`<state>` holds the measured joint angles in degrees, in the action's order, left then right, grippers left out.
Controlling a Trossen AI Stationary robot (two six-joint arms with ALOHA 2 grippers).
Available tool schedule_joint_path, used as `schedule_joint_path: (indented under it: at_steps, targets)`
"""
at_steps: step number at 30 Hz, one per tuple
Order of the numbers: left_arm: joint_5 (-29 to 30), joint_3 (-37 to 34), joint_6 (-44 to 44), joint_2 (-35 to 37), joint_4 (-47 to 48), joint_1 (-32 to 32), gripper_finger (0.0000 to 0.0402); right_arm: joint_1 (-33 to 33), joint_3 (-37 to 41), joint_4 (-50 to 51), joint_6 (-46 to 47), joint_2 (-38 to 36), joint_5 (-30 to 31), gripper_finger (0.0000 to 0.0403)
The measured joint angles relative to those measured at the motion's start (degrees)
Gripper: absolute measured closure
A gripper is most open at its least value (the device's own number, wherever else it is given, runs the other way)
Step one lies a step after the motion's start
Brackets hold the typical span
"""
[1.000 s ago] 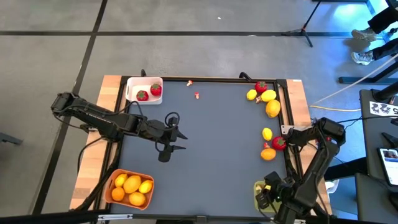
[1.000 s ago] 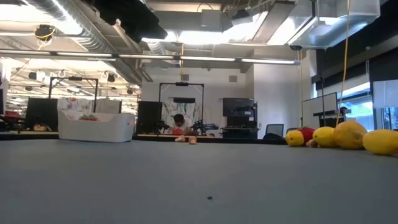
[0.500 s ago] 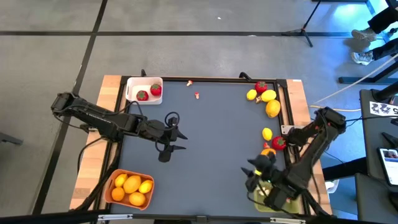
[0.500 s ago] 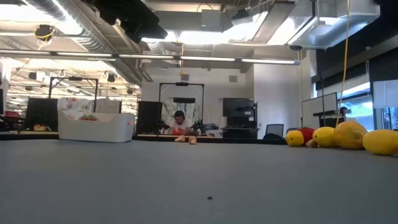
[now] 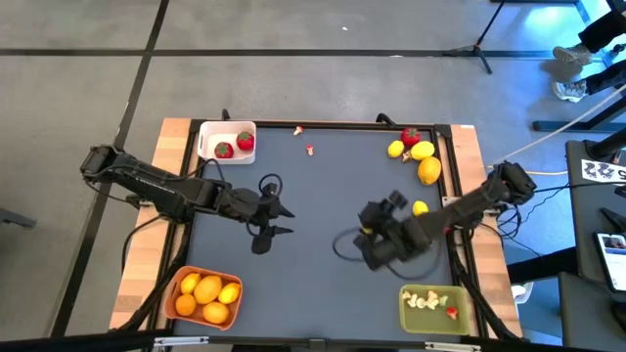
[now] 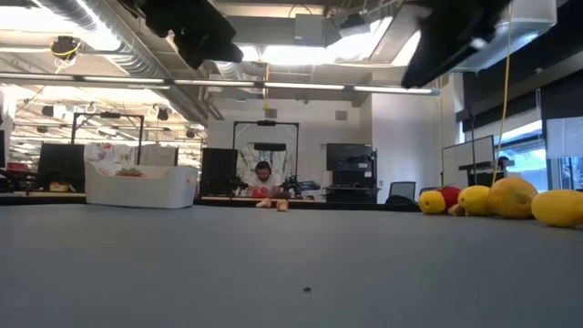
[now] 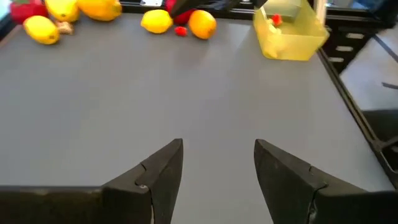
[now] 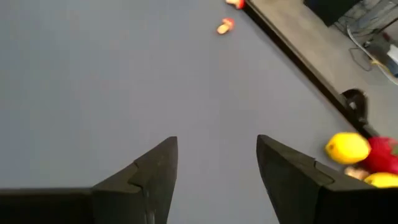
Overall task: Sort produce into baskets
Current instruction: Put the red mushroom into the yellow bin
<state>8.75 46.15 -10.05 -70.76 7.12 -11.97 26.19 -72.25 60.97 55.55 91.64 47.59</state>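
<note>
- My right end effector (image 5: pixel 364 238) is hovering over the grey desk (image 5: pixel 323 205), right of centre; its fingers (image 8: pixel 155 168) are standing apart with nothing between them, only bare desk showing in the gap.
- My left end effector (image 5: pixel 266 232) is waiting over the desk's left half; its fingers (image 7: pixel 163 168) are likewise parted and carrying nothing.
- The white basket (image 5: pixel 226 140) is sitting at the far left corner, holding two strawberries (image 5: pixel 245 142); the orange basket (image 5: pixel 201 296) is sitting at the near left corner, holding lemons and orange citrus (image 5: pixel 186 304).
- The olive-green basket (image 5: pixel 433 306) is sitting at the near right corner, holding pale bits and one red bit.
- A strawberry (image 5: pixel 411 137), two lemons and a bigger orange-yellow fruit are lying near the far right corner; one lemon (image 5: pixel 420 208) is lying by the right edge, just beside my right arm.
- Two tiny pale-and-red bits (image 5: pixel 309 150) are lying near the far edge, well apart from both end effectors.
</note>
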Motion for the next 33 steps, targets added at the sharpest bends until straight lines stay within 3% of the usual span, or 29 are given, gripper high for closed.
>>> schedule_joint_path:
  at_steps: [8,14,22,33]
  targets:
    - [7.88,0.00,-1.89,0.00,0.02,0.00,0.0208,-13.96,0.00,-8.16,-15.50,0.02,-0.03,0.0184]
    - [16.04,0.00,-3.10,0.00,0.00,1.57,0.0208,-20.55,0.02,-13.09,-23.07,0.52,-3.31,0.0184]
    - [16.22,0.09,-4.91,-2.60,-0.65,10.24,0.0208,-22.02,0.07,-14.66,-21.45,2.90,-4.79,0.0184]
    - [15.14,3.11,-3.25,-13.45,-0.25,22.62,0.0207,-21.68,5.71,-23.76,-20.87,4.21,-9.70,0.0185]
